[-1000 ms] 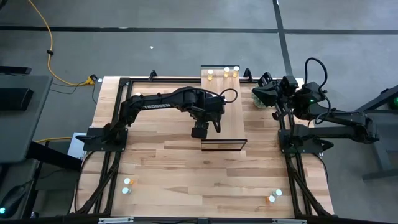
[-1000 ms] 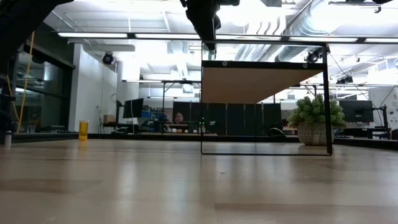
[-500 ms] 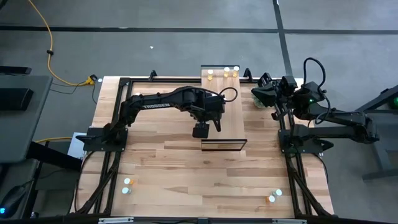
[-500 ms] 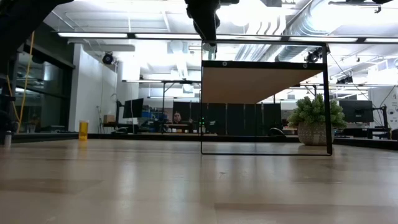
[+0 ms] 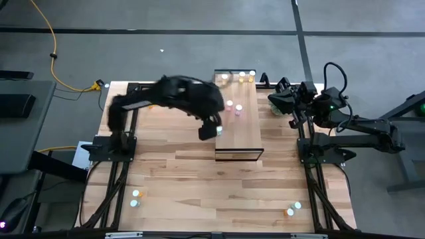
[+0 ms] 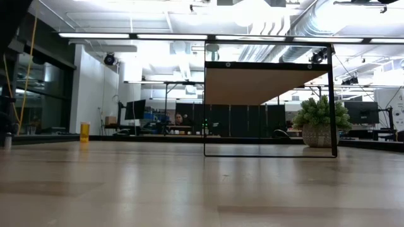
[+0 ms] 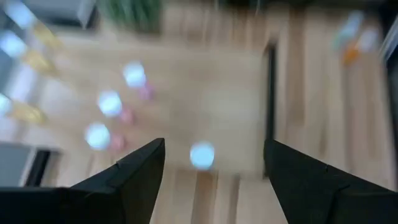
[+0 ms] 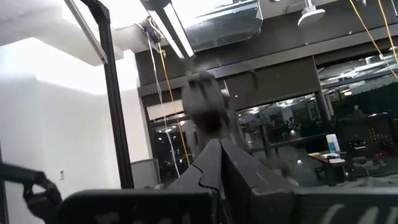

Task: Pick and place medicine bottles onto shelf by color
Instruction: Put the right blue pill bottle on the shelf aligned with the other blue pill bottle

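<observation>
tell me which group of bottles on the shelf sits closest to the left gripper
The single bottle at the shelf's left edge, just beside the open left gripper. The yellow bottles stand at the shelf's far end, much farther away.

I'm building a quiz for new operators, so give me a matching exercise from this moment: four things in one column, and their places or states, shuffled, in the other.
Things:
1. yellow bottles
2. pink bottles
3. left gripper
4. right gripper

Places or states:
A. shut, parked at the right side of the table
B. at the far end of the shelf
C. open, at the shelf's left edge
D. around the middle of the shelf

Pairs: 1-B, 2-D, 3-C, 4-A
</observation>
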Controlling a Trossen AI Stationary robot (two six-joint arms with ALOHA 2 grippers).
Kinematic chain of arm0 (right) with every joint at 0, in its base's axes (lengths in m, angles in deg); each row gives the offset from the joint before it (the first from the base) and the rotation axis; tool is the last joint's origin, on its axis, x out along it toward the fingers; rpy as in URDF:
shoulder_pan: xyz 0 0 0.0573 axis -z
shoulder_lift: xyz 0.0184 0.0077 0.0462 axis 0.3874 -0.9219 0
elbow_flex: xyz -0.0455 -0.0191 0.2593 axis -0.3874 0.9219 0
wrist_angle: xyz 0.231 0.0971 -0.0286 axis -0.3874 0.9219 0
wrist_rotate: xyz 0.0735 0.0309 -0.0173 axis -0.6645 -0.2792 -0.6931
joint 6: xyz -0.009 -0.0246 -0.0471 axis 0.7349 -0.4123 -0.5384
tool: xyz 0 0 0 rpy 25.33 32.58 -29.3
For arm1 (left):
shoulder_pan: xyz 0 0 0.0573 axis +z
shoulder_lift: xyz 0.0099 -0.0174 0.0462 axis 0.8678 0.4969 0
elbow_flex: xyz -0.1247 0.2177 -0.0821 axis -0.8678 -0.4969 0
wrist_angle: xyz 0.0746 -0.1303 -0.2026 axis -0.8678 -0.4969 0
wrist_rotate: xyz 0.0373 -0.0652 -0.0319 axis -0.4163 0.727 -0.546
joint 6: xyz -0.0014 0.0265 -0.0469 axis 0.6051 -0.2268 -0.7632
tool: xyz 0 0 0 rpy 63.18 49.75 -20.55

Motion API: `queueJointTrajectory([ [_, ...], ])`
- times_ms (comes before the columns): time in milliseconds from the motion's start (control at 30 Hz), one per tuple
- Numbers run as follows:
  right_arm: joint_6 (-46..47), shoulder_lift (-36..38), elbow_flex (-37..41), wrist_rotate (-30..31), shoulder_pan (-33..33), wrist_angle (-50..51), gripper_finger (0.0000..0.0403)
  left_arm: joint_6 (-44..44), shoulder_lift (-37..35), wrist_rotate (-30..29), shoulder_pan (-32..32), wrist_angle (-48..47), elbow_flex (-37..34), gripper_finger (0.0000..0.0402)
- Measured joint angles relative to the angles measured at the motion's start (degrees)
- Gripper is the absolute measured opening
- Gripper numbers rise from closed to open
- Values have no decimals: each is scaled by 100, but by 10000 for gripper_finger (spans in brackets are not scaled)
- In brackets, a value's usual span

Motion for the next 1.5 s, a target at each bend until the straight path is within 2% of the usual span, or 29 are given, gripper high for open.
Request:
queueJointTrajectory([
  [133,13,0,-2,0,0,101,0,-86,-806,-281,-170,1019,-275,264],
  [233,20,0,-2,-1,0,201,0,-29,-1516,-555,-280,1970,-1081,264],
  [333,22,0,-2,-2,0,339,0,-36,-2340,-776,-346,3076,-2367,264],
  [433,20,0,-2,-2,0,452,0,-275,-3229,-835,-347,4403,-3950,264],
  [600,1,0,-2,-2,0,521,0,-666,-4504,-483,-353,7001,-6494,264],
  [733,-50,0,-2,-4,0,528,0,-862,-5256,-202,-381,9074,-7983,264],
  [800,-58,0,-2,-2,0,541,0,-1000,-5525,-196,-380,9708,-8476,264],
  [867,-62,0,-2,-3,0,582,0,-1045,-5735,-236,-376,9991,-8795,264],
  [1000,-222,0,-2,-2,0,758,0,-857,-6005,-346,-374,9798,-9076,264],
  [1133,-301,0,-2,-4,0,1022,0,-879,-6109,-348,-374,9332,-9090,264],
  [1267,-353,0,-2,-5,0,1317,0,-888,-6111,-344,-372,9302,-9090,264],
  [1500,-998,0,-2,-5,0,1691,0,-888,-6111,-342,-371,9295,-9090,264],
])
